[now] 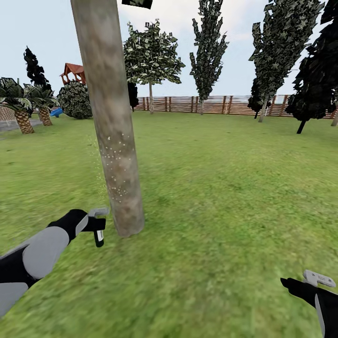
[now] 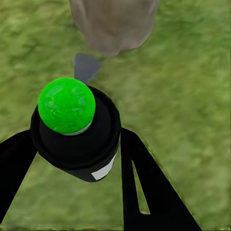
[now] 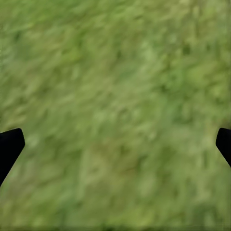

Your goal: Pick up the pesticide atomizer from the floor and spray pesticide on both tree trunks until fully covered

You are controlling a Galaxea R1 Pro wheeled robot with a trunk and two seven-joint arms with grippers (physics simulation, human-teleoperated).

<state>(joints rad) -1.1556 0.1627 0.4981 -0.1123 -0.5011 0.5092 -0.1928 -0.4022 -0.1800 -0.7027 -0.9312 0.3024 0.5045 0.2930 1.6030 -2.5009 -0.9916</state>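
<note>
Left hand (image 1: 97, 221) clamped on pesticide atomizer (image 2: 77, 132), right hand (image 3: 115, 144) spread wide, holding nothing

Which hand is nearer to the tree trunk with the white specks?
Left. The left hand, holding the atomizer, is just beside the tree trunk near its base. The right hand is far off across the grass.

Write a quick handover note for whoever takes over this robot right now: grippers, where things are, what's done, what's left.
Left gripper: shut on the pesticide atomizer, held low beside the near tree trunk.
Right gripper: open, holding nothing, over the grass.
Done: atomizer picked up; white pesticide specks speckle the trunk's lower part.
Left: the trunk above the specks looks bare, so coverage seems unfinished there. The second tree is not identifiable from here; it remains to be sprayed.
</note>
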